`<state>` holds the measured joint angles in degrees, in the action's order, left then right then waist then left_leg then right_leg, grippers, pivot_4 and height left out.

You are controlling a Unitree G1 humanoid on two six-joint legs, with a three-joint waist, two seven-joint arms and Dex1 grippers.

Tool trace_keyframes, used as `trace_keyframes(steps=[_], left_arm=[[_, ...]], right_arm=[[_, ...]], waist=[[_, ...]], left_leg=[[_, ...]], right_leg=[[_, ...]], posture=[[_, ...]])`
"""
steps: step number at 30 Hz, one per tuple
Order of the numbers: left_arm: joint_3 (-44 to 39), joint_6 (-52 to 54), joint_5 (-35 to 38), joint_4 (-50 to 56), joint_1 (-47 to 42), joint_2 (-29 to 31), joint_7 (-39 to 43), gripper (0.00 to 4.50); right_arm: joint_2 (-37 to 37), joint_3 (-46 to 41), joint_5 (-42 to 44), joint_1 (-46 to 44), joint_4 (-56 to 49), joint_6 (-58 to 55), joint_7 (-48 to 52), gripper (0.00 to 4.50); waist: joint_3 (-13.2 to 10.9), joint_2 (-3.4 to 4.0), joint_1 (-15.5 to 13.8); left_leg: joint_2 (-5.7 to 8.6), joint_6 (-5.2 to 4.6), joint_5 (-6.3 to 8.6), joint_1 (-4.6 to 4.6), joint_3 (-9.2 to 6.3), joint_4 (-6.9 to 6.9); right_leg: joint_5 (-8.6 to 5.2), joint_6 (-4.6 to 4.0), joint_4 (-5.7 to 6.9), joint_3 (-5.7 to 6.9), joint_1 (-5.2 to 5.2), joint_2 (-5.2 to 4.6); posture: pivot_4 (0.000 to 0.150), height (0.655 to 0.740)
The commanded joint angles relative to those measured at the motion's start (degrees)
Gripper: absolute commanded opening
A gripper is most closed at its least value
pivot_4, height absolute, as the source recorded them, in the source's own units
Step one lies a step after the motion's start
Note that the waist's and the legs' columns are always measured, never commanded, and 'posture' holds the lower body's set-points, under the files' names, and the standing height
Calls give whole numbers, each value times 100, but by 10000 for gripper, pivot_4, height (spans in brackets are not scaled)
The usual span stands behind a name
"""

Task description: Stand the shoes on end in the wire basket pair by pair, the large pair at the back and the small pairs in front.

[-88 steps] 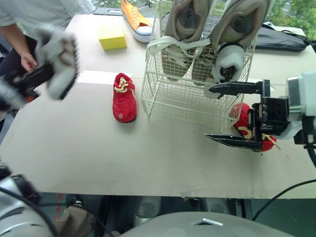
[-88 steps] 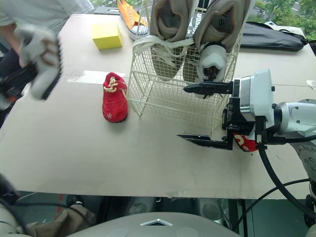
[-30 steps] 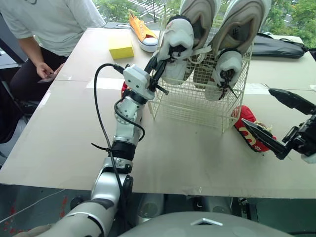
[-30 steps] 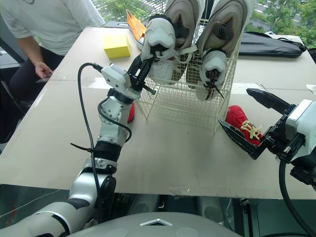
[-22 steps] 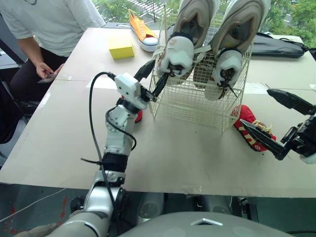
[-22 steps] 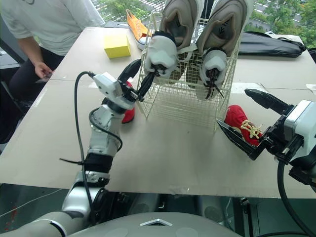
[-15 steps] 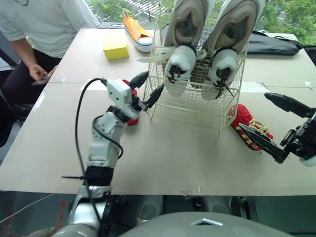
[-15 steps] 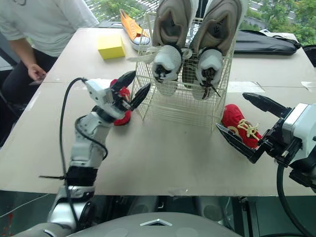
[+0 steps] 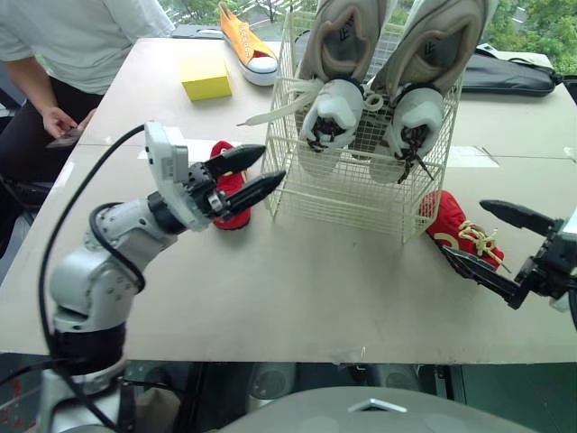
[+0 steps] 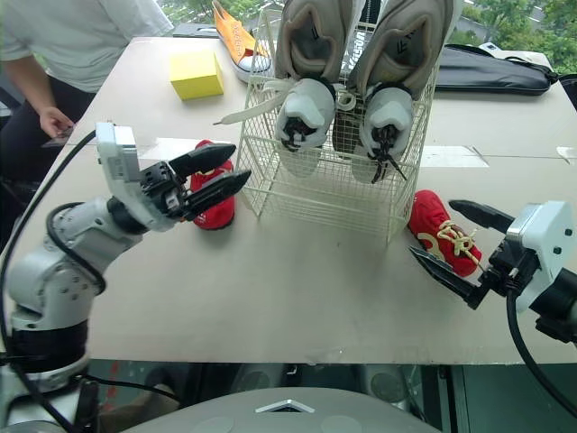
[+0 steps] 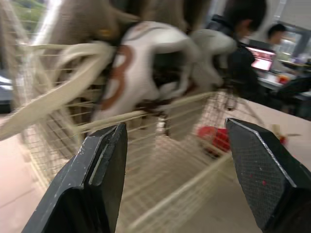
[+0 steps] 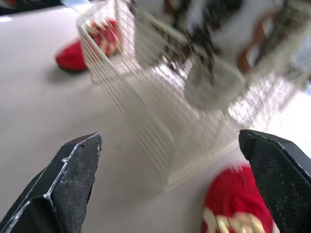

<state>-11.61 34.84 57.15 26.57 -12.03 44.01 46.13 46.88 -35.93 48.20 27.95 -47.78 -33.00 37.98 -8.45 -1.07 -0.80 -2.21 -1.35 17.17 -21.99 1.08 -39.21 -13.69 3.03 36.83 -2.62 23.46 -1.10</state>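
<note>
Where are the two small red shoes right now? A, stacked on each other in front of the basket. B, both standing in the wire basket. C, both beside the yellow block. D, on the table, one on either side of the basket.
D: one red shoe lies on the table to the left of the wire basket, and the other red shoe lies to its right, both outside the wire.

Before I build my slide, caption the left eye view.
Open left gripper beside a red shoe; wire basket holds grey pair and white pair.
</note>
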Motion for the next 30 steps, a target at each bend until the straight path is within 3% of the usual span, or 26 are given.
trace_keyframes(steps=[1, 4, 5, 10, 18, 24, 25, 27, 28, 30], left_arm=[[-175, 480, 652, 283, -164, 330, 373, 35049], [82, 1058, 1104, 492, -226, 810, 972, 44363], [252, 1065, 973, 427, -420, 768, 938, 44795], [694, 1369, 1032, 693, -813, 645, 819, 44795], [1179, 1398, 621, 363, -1356, 228, 911, 44795], [1329, 1365, 342, 248, -1574, 96, 1071, 44795], [1316, 1380, 343, 226, -1607, 89, 1082, 45000], [1302, 1412, 340, 215, -1647, 70, 1096, 45000], [1308, 1416, 332, 222, -1653, 62, 1114, 45000], [1343, 1410, 277, 231, -1666, 93, 1229, 45000]], right_arm=[[-61, -252, -261, 130, -28, -36, -118, 45000], [-215, -398, -367, 666, 23, -390, -239, 45000], [-282, -377, -221, 841, -58, -584, -314, 45000], [-371, -320, -572, 1174, 89, -915, -552, 45000], [-851, 502, -839, 128, 686, -1096, -1267, 45000], [-903, 1048, -1091, -298, 1104, -1146, -1250, 45000], [-868, 1114, -1166, -306, 1151, -1143, -1226, 39911], [-878, 1142, -1221, -352, 1215, -1098, -1181, 36006], [-892, 1126, -1221, -386, 1253, -1098, -1175, 29503], [-862, 1129, -1290, -415, 1237, -1067, -1156, 21036]], waist=[[-6, 8, 6], [-14, 14, 13], [-14, 15, -3], [-18, 16, 19], [-27, 6, 27], [-29, 6, 8], [-29, 6, 7], [-29, 6, 0], [-29, 6, 5], [-29, 6, 11]], left_leg=[[0, 0, 0, 2, 1, 0], [5, 0, 0, 4, 11, 0], [4, 0, 0, 5, 9, 0], [8, 0, 0, 6, 16, -1], [10, 0, 0, 10, 21, -1], [10, 0, 0, 3, 21, 0], [11, 0, 0, 2, 21, 0], [11, 0, 0, 2, 20, 0], [11, 0, 0, 2, 20, 0], [11, 0, 0, 3, 21, -1]], right_leg=[[-1, 0, 0, -1, 0, 2], [-9, -11, 1, -12, 4, 11], [-14, -17, 1, -10, 5, 12], [-16, -18, 2, -20, 3, 11], [-14, -20, 3, -31, 6, 19], [-13, -19, 2, -31, 11, 18], [-13, -19, 2, -31, 12, 18], [-13, -19, 2, -30, 12, 18], [-13, -19, 2, -30, 11, 18], [-13, -18, 2, -31, 11, 18]], posture=[[1500, 7400], [1500, 7400], [1500, 7400], [1500, 7400], [1500, 7400], [1500, 7400], [1500, 7400], [1500, 7400], [1500, 7400], [1500, 7400]])
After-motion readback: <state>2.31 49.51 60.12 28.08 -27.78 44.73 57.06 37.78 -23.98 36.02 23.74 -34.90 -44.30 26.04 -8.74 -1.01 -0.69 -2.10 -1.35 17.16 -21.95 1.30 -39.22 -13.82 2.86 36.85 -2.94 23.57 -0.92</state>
